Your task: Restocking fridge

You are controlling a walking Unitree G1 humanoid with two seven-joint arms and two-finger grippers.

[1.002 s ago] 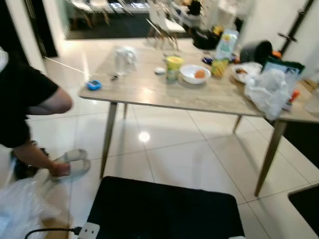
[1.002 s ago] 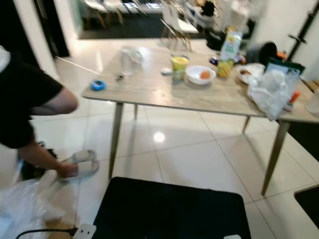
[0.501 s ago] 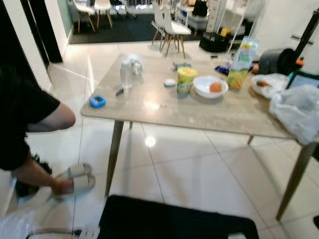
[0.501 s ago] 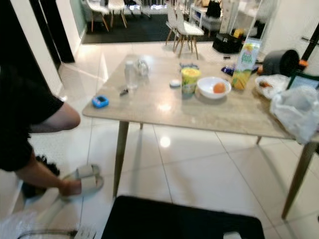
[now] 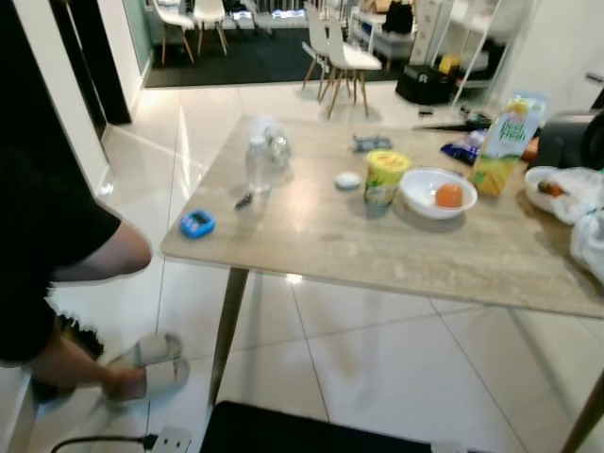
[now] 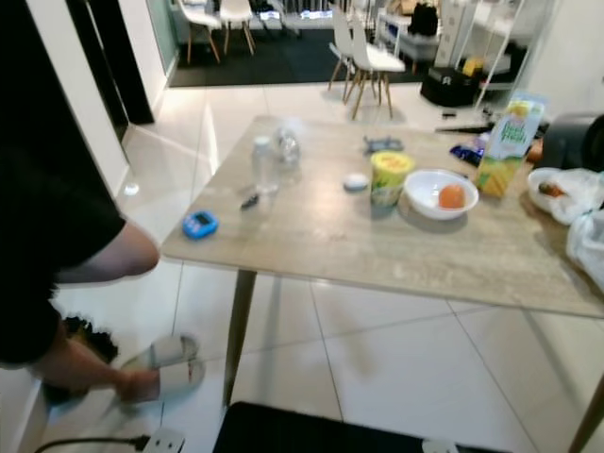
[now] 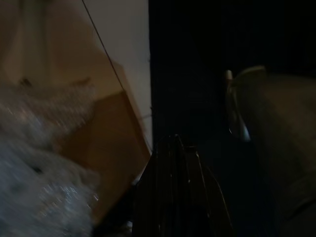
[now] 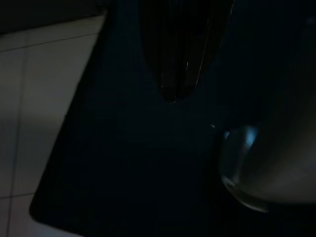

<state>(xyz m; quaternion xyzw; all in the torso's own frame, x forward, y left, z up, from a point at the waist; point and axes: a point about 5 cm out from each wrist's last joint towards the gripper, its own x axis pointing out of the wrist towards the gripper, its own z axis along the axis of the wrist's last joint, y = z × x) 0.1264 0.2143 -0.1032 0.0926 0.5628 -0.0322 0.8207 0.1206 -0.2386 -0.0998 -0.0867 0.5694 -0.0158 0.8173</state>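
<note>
Plainly, the restocking has barely begun — the groceries sit on the counter [image 5: 406, 260] and no fridge can be seen. In the upper right of the left eye view stands a juice carton [image 5: 505, 146], upright, with a white bowl [image 5: 432, 192] holding an orange fruit [image 5: 449, 195] just beside it. A yellow tub [image 5: 385, 177] stands next to the bowl, and a small white lid [image 5: 348, 180] lies beside the tub. Nearer the middle of the frame a clear water bottle [image 5: 258, 164] stands upright, with a crumpled clear thing behind it that is too blurred to name. A small blue gadget [image 5: 196, 224] lies near the counter's left edge. At the right edge are a white plastic bag [image 5: 585, 203] and a dark round appliance [image 5: 578, 140], both cut off by the frame.

Both grippers are on the move. The left gripper [image 7: 177, 163] hangs in deep shade, its jaws looking pressed close together, near pale crinkled plastic [image 7: 34, 168]. The right gripper [image 8: 173, 84] hangs over a black mat [image 8: 128, 163] on the tiled floor [image 5: 396, 363], jaws likewise narrow and holding nothing.

At the left edge of the eye views a person [image 5: 57, 255] in black shorts sits with a bent knee, feet in slippers — well apart from the groceries.

By my reading, everything is left: reaching the counter, picking each item and carrying it to the fridge.
</note>
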